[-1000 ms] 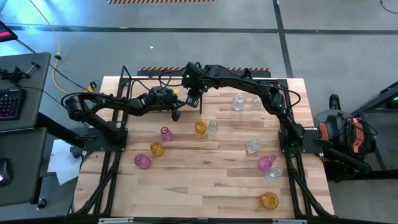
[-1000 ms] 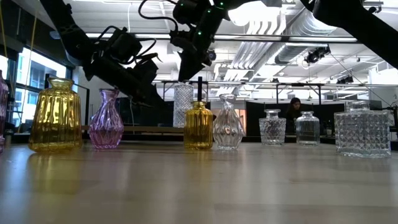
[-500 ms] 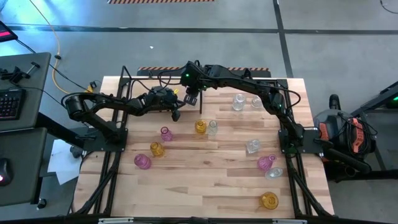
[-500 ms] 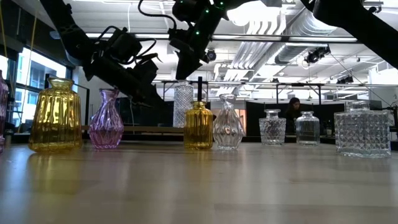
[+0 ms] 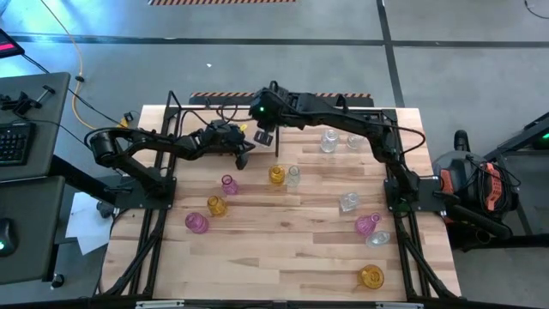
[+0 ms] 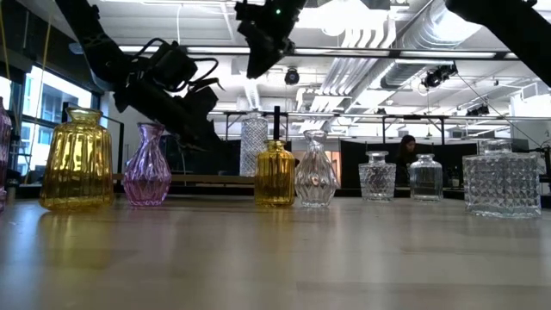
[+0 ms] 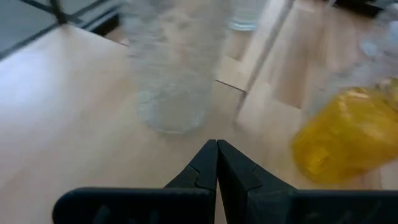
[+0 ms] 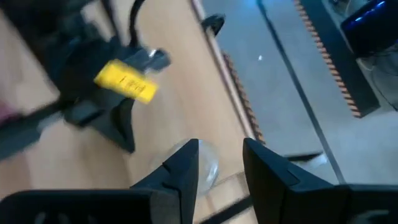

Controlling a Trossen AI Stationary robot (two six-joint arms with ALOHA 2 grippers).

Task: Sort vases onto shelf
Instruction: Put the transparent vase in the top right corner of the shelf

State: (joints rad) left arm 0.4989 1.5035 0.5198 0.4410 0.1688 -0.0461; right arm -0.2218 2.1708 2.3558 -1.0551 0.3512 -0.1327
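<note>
**Vases scattered over desk, one clear vase on the shelf**

Vases stand across the butcher-block desk [image 5: 283,249]: an amber vase [image 5: 275,175] and a clear one [image 5: 293,175] side by side near the middle, a pink vase [image 5: 229,184], a second amber [image 5: 216,206] and a second pink [image 5: 196,224] toward the left, two clear vases [image 5: 329,141] near the far edge, and a clear, a pink, another clear and an amber one down the right side. From desk level the large amber vase [image 6: 77,160] and pink vase [image 6: 145,165] stand nearest at left.

Behind them is the shelf [image 6: 207,179], a pale board with a black upright. On it stands a tall clear ribbed vase [image 6: 254,146], seen close and blurred in the left wrist view [image 7: 174,68].

Right hand [image 5: 263,136] hangs above that clear vase, clear of it, its fingers [image 8: 180,168] apart and holding nothing. Left hand [image 5: 243,160] is low over the shelf board just beside the clear vase, its fingers [image 7: 216,165] pressed together, empty.
</note>
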